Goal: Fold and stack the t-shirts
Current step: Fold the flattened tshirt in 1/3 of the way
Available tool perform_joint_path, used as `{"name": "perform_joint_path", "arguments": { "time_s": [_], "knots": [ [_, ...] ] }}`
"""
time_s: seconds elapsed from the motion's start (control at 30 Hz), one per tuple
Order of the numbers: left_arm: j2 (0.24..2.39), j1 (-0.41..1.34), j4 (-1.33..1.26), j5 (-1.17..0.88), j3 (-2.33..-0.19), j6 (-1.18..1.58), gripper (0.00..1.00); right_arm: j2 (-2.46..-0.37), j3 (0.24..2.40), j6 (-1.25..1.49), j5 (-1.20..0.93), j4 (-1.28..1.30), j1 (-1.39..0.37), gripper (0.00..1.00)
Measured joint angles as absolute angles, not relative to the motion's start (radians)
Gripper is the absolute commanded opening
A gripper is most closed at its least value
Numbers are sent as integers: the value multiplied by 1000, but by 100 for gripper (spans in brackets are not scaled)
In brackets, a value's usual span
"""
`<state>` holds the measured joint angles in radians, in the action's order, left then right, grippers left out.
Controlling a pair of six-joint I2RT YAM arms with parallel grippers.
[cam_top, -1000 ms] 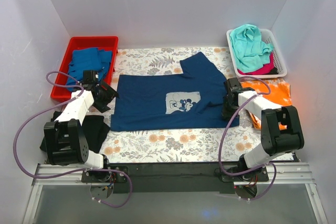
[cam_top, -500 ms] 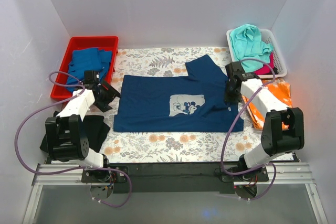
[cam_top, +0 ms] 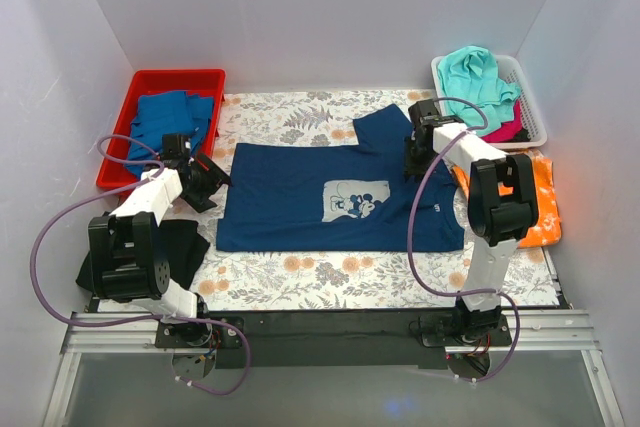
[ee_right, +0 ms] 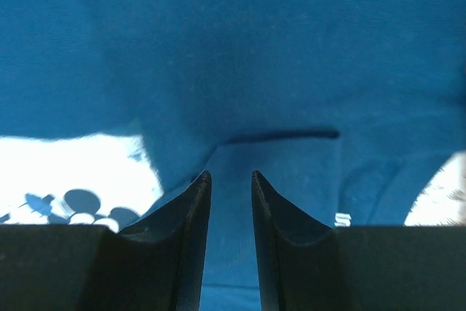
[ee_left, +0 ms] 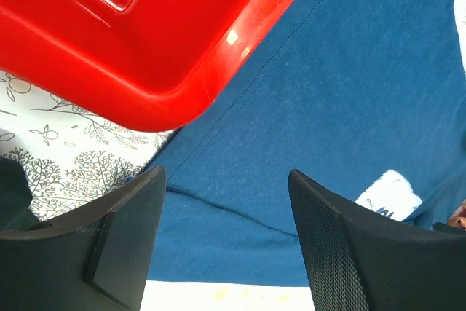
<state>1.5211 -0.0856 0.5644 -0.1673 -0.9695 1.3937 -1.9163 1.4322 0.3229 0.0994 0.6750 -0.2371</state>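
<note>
The navy t-shirt (cam_top: 300, 197) with the pale mouse print (cam_top: 352, 199) lies spread flat on the floral cloth. My left gripper (cam_top: 207, 182) is at its left edge, low, with jaws wide open and empty; in the left wrist view (ee_left: 226, 174) navy cloth (ee_left: 349, 92) lies between the fingers. My right gripper (cam_top: 414, 155) is over the shirt's upper right, by the sleeve. In the right wrist view (ee_right: 229, 174) the jaws stand almost together with nothing raised between them and the navy cloth (ee_right: 240, 49) below.
A red bin (cam_top: 165, 79) at the back left holds a mid-blue shirt (cam_top: 170, 117); its corner (ee_left: 131, 41) is close to my left gripper. A white basket (cam_top: 535, 112) at the back right holds teal (cam_top: 475, 82) and pink (cam_top: 505, 132) shirts. An orange shirt (cam_top: 540, 197) lies right, a black one (cam_top: 175, 247) left.
My right gripper has moved from the shirt's right edge back and left toward the sleeve, and the shirt's right side now lies flatter and wider. The left gripper has barely shifted.
</note>
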Motion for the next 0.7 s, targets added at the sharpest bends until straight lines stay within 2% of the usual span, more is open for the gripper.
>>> {"name": "perform_joint_path", "arguments": {
  "time_s": [0.23,0.37,0.47,0.53,0.57,0.6,0.7],
  "knots": [
    [1532,-86,564,-167,-970,1384,67,-1962,1440,316,102,681,-258,36],
    [1533,-86,564,-167,-970,1382,67,-1973,1443,316,110,682,-271,33],
    [1534,-86,564,-167,-969,1382,67,-1980,1443,317,121,690,-277,28],
    [1534,-86,563,-167,-969,1382,67,-1979,1442,316,132,701,-278,20],
    [1534,-86,562,-167,-968,1381,67,-1979,1441,315,136,706,-278,15],
    [1534,-86,562,-167,-966,1381,67,-1979,1438,314,142,708,-278,3],
    [1534,-86,559,-167,-956,1380,67,-1972,1416,314,159,714,-278,1]
  ]
}}
